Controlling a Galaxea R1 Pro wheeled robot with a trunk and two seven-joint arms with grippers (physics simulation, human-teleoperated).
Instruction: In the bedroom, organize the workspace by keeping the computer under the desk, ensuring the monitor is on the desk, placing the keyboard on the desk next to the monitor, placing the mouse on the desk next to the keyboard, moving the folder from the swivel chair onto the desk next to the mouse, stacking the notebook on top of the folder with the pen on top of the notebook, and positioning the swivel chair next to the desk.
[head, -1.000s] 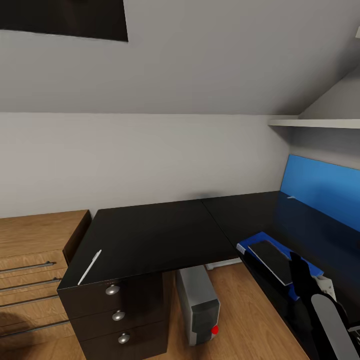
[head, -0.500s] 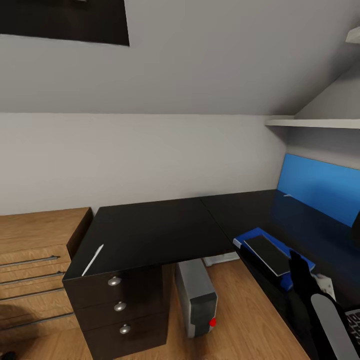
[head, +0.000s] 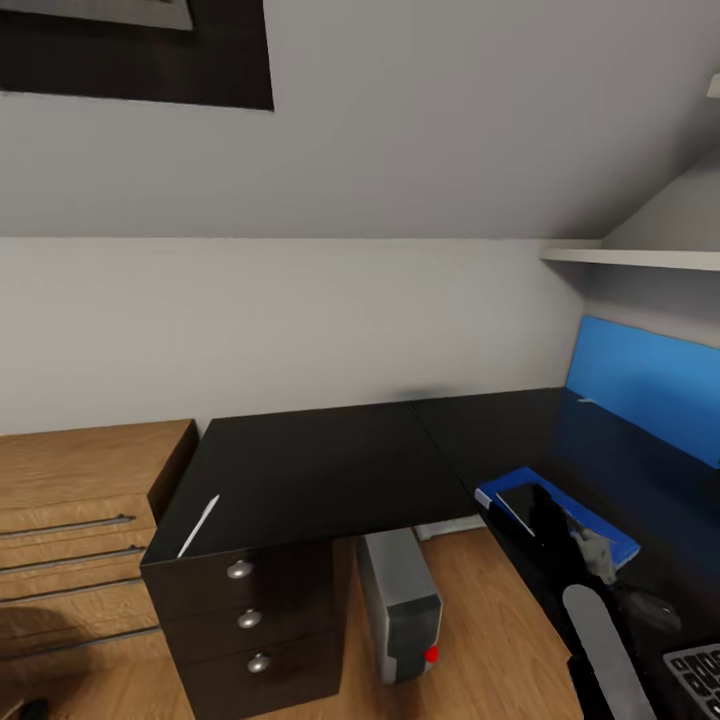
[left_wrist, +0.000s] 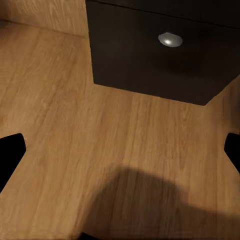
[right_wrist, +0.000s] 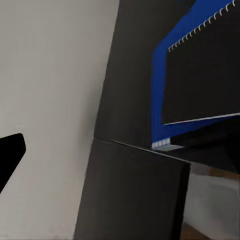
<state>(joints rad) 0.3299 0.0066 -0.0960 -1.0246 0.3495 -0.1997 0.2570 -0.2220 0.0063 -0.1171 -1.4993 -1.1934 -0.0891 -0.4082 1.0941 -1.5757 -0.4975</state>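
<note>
Desk (head: 330, 470) with a matte black L-shaped tabletop fills the middle of the head view, one wing running left to right along the grey wall, the other coming near along the right. A thin pale pen (head: 198, 526) lies near the left front corner, above the dark drawer unit (head: 245, 622) with three round metal knobs. Under the tabletop, just right of the drawers, stands the light-grey computer (head: 400, 606), boxy, with a darker front and a red dot low on it. On the right wing a flat blue folder (head: 612, 540) carries a dark grey notebook (head: 525, 505); the right arm (head: 600, 650) rises in front and hides part of both. In the right wrist view the notebook's spiral edge shows. A mouse (head: 648, 608) sits near the arm, hard to make out, and the keyboard (head: 700, 675) is cut off at the lower right corner. A light wooden cabinet (head: 80, 520) stands to the left.

The left end effector (left_wrist: 120, 160) hangs spread wide over the wooden floor (left_wrist: 65, 115). Both fingertips of the right end effector show in its wrist view, spread wide.
</note>
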